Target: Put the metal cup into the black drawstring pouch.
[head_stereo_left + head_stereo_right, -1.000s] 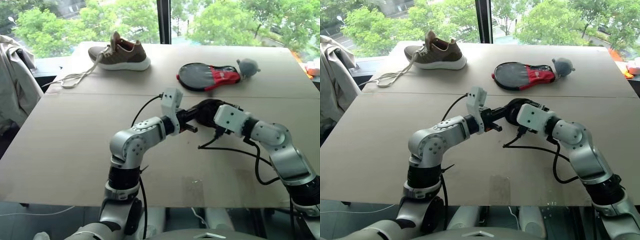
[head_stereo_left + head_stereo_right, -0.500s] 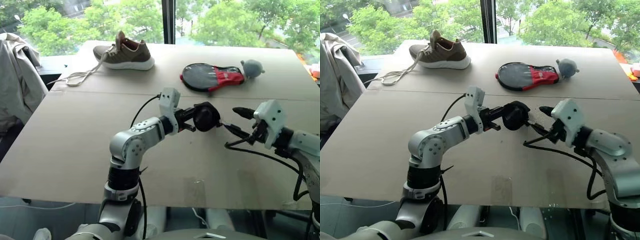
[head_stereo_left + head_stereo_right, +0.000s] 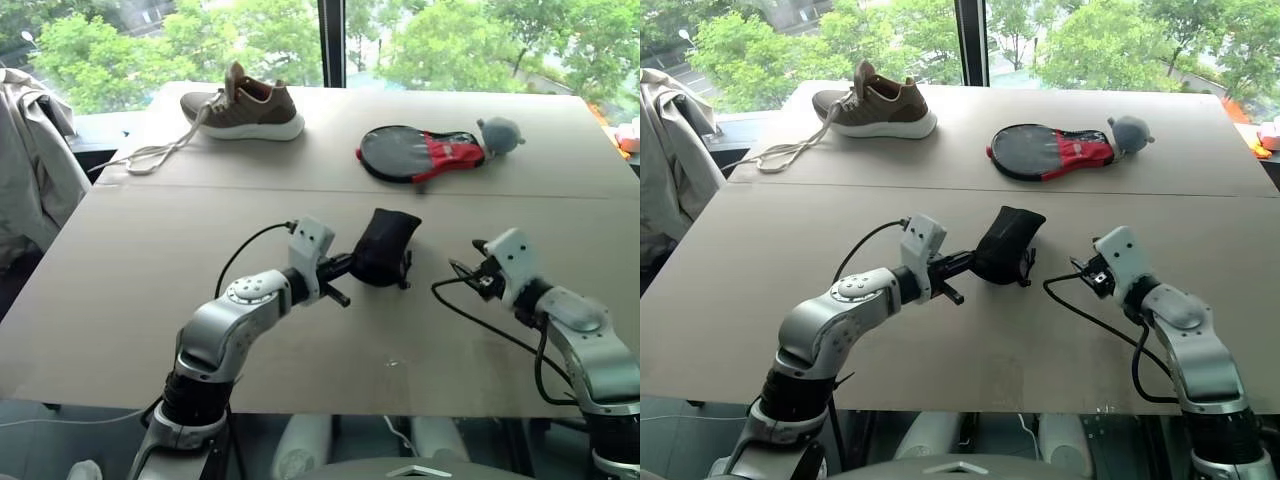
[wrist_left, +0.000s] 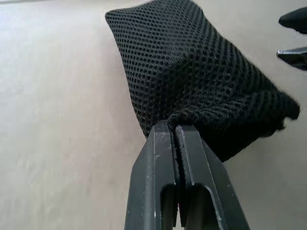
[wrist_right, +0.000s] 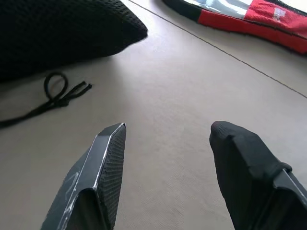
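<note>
My left gripper (image 3: 350,266) is shut on one edge of the black drawstring pouch (image 3: 385,247), a bulging mesh bag low over the middle of the table. In the left wrist view the fingers (image 4: 163,158) pinch the pouch (image 4: 192,81) fabric tightly. The pouch's thin cord (image 5: 57,96) trails on the table toward my right gripper (image 3: 466,268). That gripper stands open a little to the right of the pouch, with nothing between its fingertips (image 5: 112,139). The metal cup is hidden.
A brown shoe (image 3: 242,105) with a long white lace (image 3: 150,155) lies at the far left of the table (image 3: 120,300). A black-and-red paddle case (image 3: 420,153) and a grey soft toy (image 3: 498,133) lie at the far right. A pale jacket (image 3: 30,170) hangs left of the table.
The right gripper drew away from the pouch to the right and sank. The left gripper moved left and down, carrying the pouch with it.
</note>
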